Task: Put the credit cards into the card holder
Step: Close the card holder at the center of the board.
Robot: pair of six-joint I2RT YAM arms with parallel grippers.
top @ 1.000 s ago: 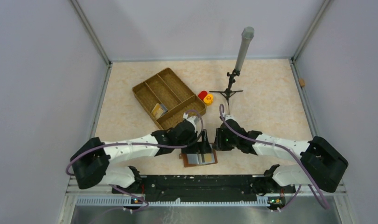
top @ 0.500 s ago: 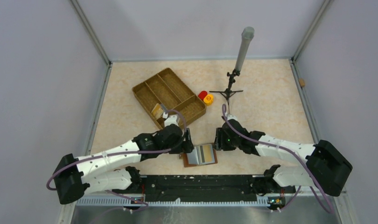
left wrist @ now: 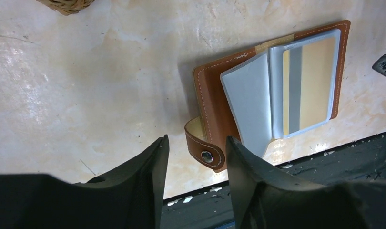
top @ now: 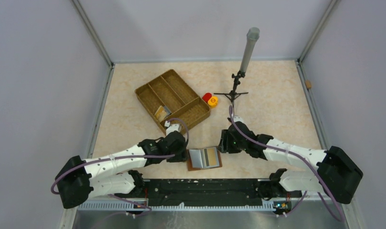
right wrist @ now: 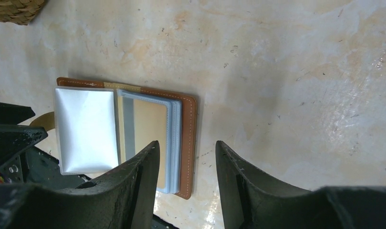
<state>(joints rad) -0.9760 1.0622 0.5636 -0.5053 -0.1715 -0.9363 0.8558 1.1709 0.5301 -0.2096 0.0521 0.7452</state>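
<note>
The brown card holder [top: 204, 158] lies open on the table near the front edge. A gold credit card [left wrist: 315, 86] sits inside its clear sleeve on the right page, and a pale silver-grey leaf [left wrist: 248, 95] is folded over to the left. My left gripper [left wrist: 196, 140] is open just left of the holder, above its snap strap [left wrist: 208, 155] and not touching it. My right gripper [right wrist: 187, 143] is open over the holder's right edge [right wrist: 186, 138], holding nothing. Another yellowish card [top: 162, 112] lies in the wicker tray.
A divided wicker tray [top: 172, 100] stands behind the left arm. Red [top: 207, 97] and orange [top: 213, 101] caps lie beside it. A small stand with a grey tube [top: 236, 90] is behind the right gripper. A black rail [top: 200, 186] runs along the front edge.
My left arm has pulled back from over the holder to its left side, and its jaws have narrowed. The right gripper has widened a little and stayed in place.
</note>
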